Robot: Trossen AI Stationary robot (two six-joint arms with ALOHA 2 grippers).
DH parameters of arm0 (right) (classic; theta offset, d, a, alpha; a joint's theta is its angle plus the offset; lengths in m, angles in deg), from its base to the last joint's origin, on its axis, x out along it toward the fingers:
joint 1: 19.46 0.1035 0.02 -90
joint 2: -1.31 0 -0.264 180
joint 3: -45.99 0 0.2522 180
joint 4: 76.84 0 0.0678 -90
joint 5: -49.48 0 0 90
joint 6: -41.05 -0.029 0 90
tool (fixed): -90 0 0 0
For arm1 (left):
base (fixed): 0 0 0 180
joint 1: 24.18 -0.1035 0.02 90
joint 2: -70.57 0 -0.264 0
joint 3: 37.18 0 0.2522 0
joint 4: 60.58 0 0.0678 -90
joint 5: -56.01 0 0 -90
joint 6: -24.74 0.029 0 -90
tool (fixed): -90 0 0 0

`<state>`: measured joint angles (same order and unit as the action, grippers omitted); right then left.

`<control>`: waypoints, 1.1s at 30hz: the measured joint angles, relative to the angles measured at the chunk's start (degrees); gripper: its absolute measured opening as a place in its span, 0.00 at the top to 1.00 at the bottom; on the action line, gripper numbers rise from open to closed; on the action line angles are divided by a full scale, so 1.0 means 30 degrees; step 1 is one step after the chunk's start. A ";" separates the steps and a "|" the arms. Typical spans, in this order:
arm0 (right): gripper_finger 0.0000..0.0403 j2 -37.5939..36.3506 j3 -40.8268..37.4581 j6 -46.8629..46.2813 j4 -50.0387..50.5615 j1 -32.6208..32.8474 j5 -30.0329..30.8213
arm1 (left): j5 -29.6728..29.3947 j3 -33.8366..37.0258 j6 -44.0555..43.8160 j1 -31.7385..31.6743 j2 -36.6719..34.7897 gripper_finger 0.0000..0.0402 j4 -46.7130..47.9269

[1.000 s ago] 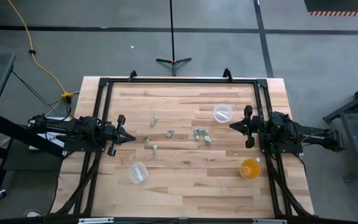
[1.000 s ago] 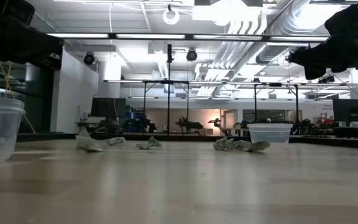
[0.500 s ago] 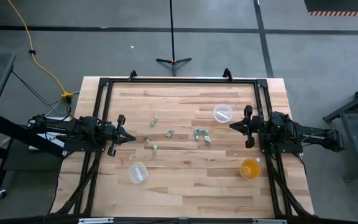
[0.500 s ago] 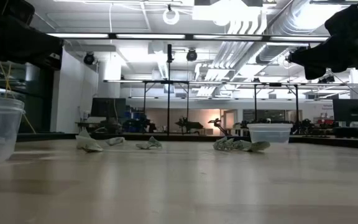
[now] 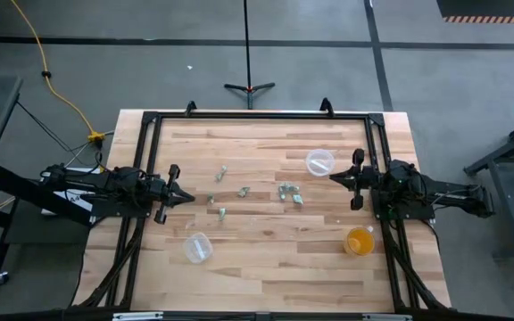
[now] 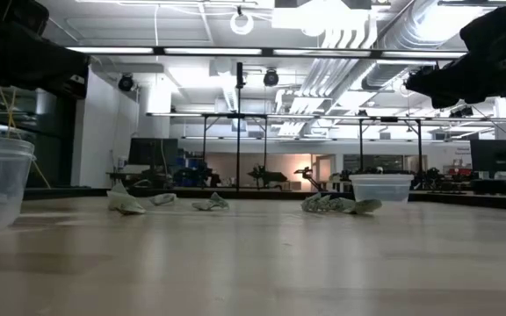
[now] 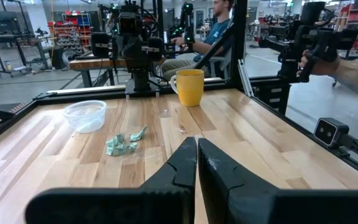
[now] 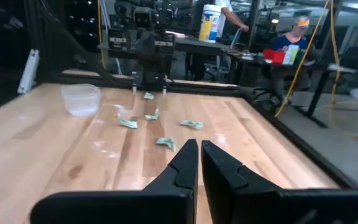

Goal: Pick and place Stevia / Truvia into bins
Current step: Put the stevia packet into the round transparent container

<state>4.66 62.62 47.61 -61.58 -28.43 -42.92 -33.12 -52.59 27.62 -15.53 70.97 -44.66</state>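
Several pale green and white sweetener packets [image 5: 244, 191] lie crumpled and scattered across the middle of the wooden table, with a small cluster [image 5: 290, 193] toward the right; the wrist views show them too [image 7: 126, 143] [image 8: 165, 143]. One clear cup [image 5: 319, 162] stands far right, the other clear cup [image 5: 197, 248] near left. My left gripper [image 5: 188, 196] [image 7: 196, 146] hovers slightly open at the table's left side, pointing at the packets. My right gripper [image 5: 333, 179] [image 8: 199, 146] hovers shut at the right side, beside the far clear cup.
A yellow-orange mug stands near the right arm's base, toward the near edge. A black frame [image 5: 257, 116] runs around the table. Bare wood lies between the packets and the near edge. People sit at benches beyond the table [image 7: 219, 25].
My right gripper has shifted slightly toward the table's far edge. The packets and cups have stayed where they were.
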 joint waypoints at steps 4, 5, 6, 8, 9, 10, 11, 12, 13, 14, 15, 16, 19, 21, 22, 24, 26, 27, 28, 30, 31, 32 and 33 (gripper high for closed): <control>0.97 -0.0003 0.0000 -0.0777 -0.0164 0.0000 0.0048 | -0.0001 -0.0001 0.0003 0.0001 0.0002 0.87 0.0003; 0.97 -0.0003 0.0000 -0.1370 -0.0240 0.0000 -0.0041 | 0.0002 0.0000 -0.0001 0.0004 0.0004 0.87 -0.0002; 0.97 -0.0003 0.0000 -0.1945 -0.0262 0.0000 -0.0157 | 0.0002 -0.0004 0.0003 -0.0001 0.0004 0.87 0.0003; 0.97 -0.0002 0.0000 -0.3262 -0.0334 0.0000 -0.0264 | -0.0001 0.0000 0.0001 0.0007 0.0004 0.87 0.0003; 0.97 -0.0003 0.0000 -0.4187 -0.0493 0.0000 -0.0273 | -0.0001 0.0000 0.0002 0.0007 0.0004 0.87 0.0002; 0.97 -0.0003 0.0006 -0.5041 -0.0660 0.0000 -0.0352 | 0.0007 0.0000 0.0003 0.0007 0.0003 0.87 0.0003; 0.97 -0.0003 0.0007 -0.5598 -0.0741 0.0000 -0.0469 | 0.0000 0.0000 0.0003 -0.0001 -0.0004 0.87 -0.0004; 0.97 -0.0003 0.0007 -0.5730 -0.0732 0.0000 -0.0540 | -0.0001 0.0000 0.0003 0.0005 -0.0004 0.87 0.0002; 0.97 -0.0003 0.0007 -0.5704 -0.0734 0.0003 -0.0441 | -0.0001 0.0000 0.0003 0.0002 -0.0004 0.87 0.0003; 0.97 -0.0003 0.0007 -0.5679 -0.0736 0.0005 -0.0305 | -0.0001 0.0000 0.0003 0.0002 0.0004 0.87 0.0000; 0.97 -0.0003 0.0007 -0.5688 -0.0724 0.0000 -0.0295 | 0.0001 0.0000 -0.0001 0.0007 0.0000 0.87 0.0003; 0.97 -0.0003 0.0007 -0.5694 -0.0629 0.0000 -0.0299 | 0.0004 0.0000 -0.0002 0.0004 -0.0001 0.87 0.0001; 0.97 0.0004 0.0007 -0.5744 -0.0184 0.0000 -0.0310 | 0.0003 0.0000 0.0000 0.0003 -0.0003 0.87 -0.0001; 0.97 0.0064 0.0007 -0.6286 -0.0162 0.0007 -0.0160 | -0.0001 0.0000 0.0003 0.0000 0.0004 0.87 -0.0004; 0.96 0.0141 0.0007 -0.6462 -0.0284 0.0000 -0.0153 | 0.0000 0.0000 0.0003 -0.0001 0.0003 0.87 0.0003; 0.94 0.0392 0.0007 -0.6617 -0.0866 0.0025 -0.0464 | 0.0003 0.0000 0.0003 0.0007 -0.0001 0.87 0.0003; 0.88 0.0936 0.0007 -0.6706 -0.2066 0.0044 -0.1148 | -0.0001 -0.0005 0.0001 0.0005 0.0002 0.87 0.0003; 0.85 0.1277 0.0007 -0.6686 -0.2847 0.0044 -0.1355 | -0.0001 0.0000 0.0002 -0.0001 0.0002 0.87 0.0003; 0.82 0.1684 0.0007 -0.6573 -0.3689 0.0051 -0.1385 | 0.0007 0.0000 0.0003 0.0007 -0.0004 0.87 -0.0004; 0.74 0.2714 0.0015 -0.6159 -0.5391 0.0044 -0.1383 | -0.0001 0.0000 0.0003 -0.0001 -0.0002 0.87 0.0003; 0.70 0.3262 0.0015 -0.5957 -0.6076 0.0044 -0.1451 | 0.0004 0.0000 0.0003 0.0004 0.0004 0.87 0.0003; 0.67 0.3884 0.0015 -0.5883 -0.6677 0.0044 -0.1575 | -0.0001 0.0000 0.0000 -0.0001 0.0004 0.87 0.0003; 0.64 0.4570 0.0017 -0.5876 -0.7239 0.0044 -0.1765 | 0.0004 0.0000 0.0003 0.0007 0.0004 0.87 0.0003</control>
<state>18.37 62.68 29.98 -83.30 -28.30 -48.22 -33.11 -52.59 27.63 -15.51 70.98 -44.65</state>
